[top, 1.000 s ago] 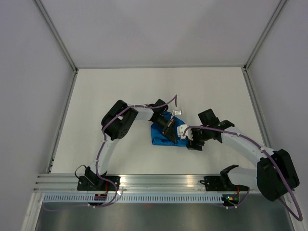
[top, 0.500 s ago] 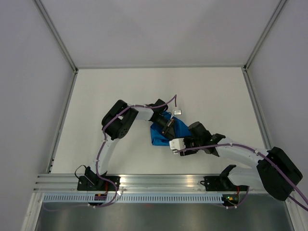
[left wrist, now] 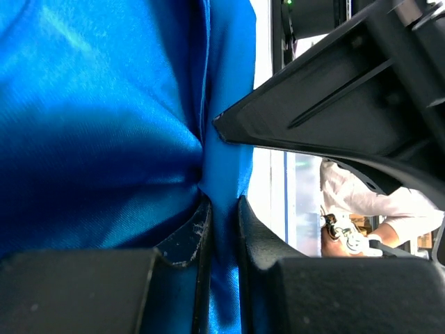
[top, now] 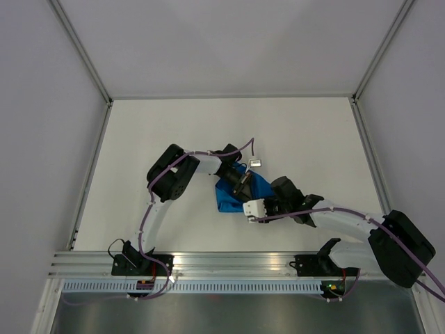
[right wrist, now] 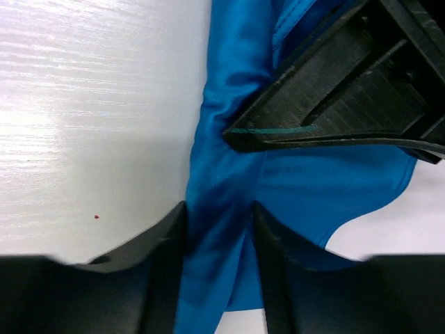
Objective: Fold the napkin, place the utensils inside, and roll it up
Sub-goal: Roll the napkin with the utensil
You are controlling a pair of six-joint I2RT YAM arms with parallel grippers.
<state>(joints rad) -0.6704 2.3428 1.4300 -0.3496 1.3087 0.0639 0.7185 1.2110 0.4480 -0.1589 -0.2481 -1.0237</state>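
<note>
The napkin lies bunched in a rumpled blue heap near the middle of the desk, a little toward 6 o'clock from its centre in the top view, and both arms meet over it. The left arm bends at an elbow about 9 o'clock of the cloth and reaches it from 10 o'clock. The right arm sweeps in low from 4 o'clock, its wrist at the heap's 5 o'clock edge. The left pincer is clenched on the napkin. In its wrist view a narrow upright fold of blue cloth is squeezed between the two dark fingers, and the rest of the cloth billows toward 9 and 12 o'clock, filling most of that picture with glossy creases. The black body of the other arm's pincer crosses at 2 o'clock, its tip touching the same fold. The right pincer is grasping the napkin too. In its wrist view a thick ridge of cloth runs from 12 to 6 o'clock and fills the gap between its fingers from side to side. Bare white desk shows at 9 o'clock of that ridge, and flatter blue cloth spreads toward 3 o'clock. The left pincer's dark finger meets the ridge from 2 o'clock. The two pincers hold the same fold, close together.
</note>
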